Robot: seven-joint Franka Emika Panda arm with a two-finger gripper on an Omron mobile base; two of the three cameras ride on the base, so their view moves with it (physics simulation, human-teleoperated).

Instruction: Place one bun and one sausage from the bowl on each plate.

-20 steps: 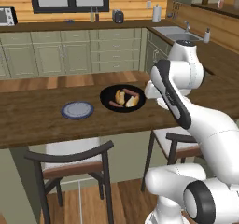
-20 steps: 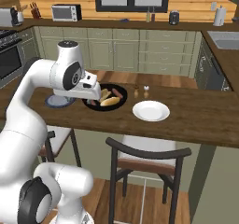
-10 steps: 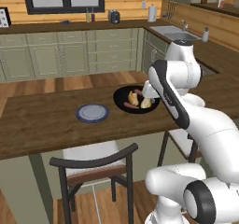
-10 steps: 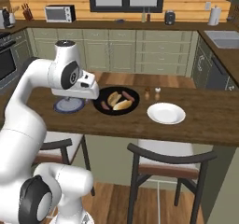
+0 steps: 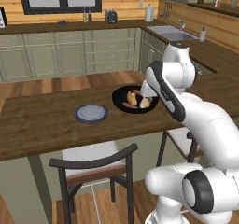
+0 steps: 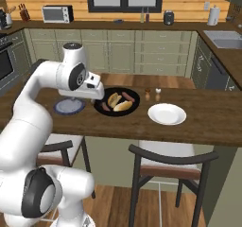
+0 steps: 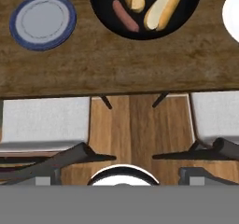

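While the arm reaches out over the near edge of the wooden counter, the gripper hangs above the floor side of that edge with nothing between its jaws, which stand spread wide. Its two small dark finger tips sit well apart.

The counter is a long slab of dark brown wood with visible grain. On it rests the bowl, a wide, shallow, round vessel in plain matte black, near the middle of the counter's length. Inside the bowl lie two pale tan buns, elongated and split, and two reddish-brown sausages, smooth and cylindrical.

The blue-grey plate is small, round and flat, with a darker blue rim; it sits on the counter just beside the bowl, toward the counter's left end, and carries nothing. The white plate is small, round, flat and glossy; it sits on the bowl's other side, toward the right end, also bare.

Two small shakers stand upright toward the far edge, between the bowl and the white plate.

Two stools with dark curved backrests and pale cushioned seats stand below the near edge.
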